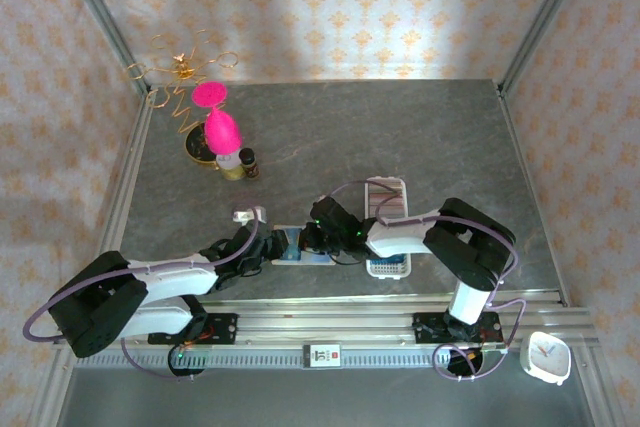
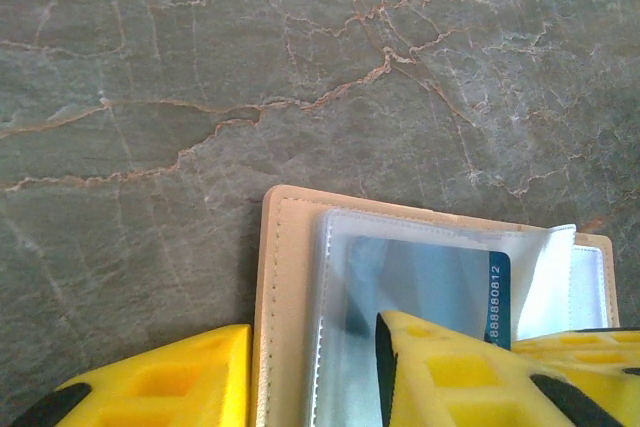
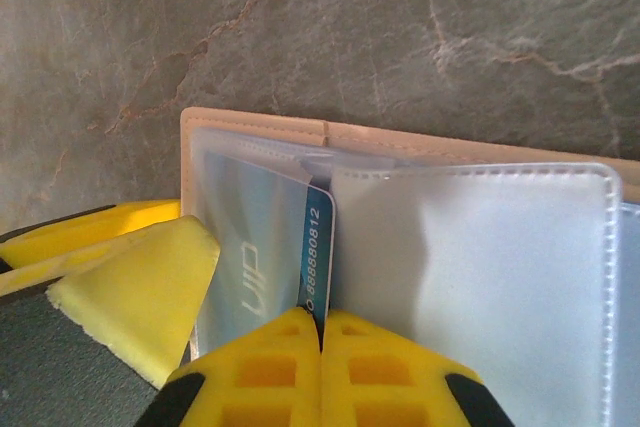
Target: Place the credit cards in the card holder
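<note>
The tan card holder (image 1: 290, 244) (image 2: 290, 247) (image 3: 400, 137) lies open on the grey table, its clear plastic sleeves showing. A blue credit card (image 3: 322, 237) (image 2: 440, 277) with a printed number sits partly inside the left sleeve. My right gripper (image 3: 322, 315) (image 1: 318, 239) is shut on the card's near edge. My left gripper (image 2: 315, 327) (image 1: 268, 245) stands partly open astride the holder's left edge. One of its fingers rests on the sleeve and the other beside the cover. That finger (image 3: 140, 287) also lies over the sleeve in the right wrist view.
A white tray (image 1: 387, 209) with more cards stands just right of the holder, under the right arm. Pink objects and small bottles (image 1: 222, 137) and a gold wire stand (image 1: 185, 67) are at the back left. A small white clock (image 1: 547, 357) sits near the front right.
</note>
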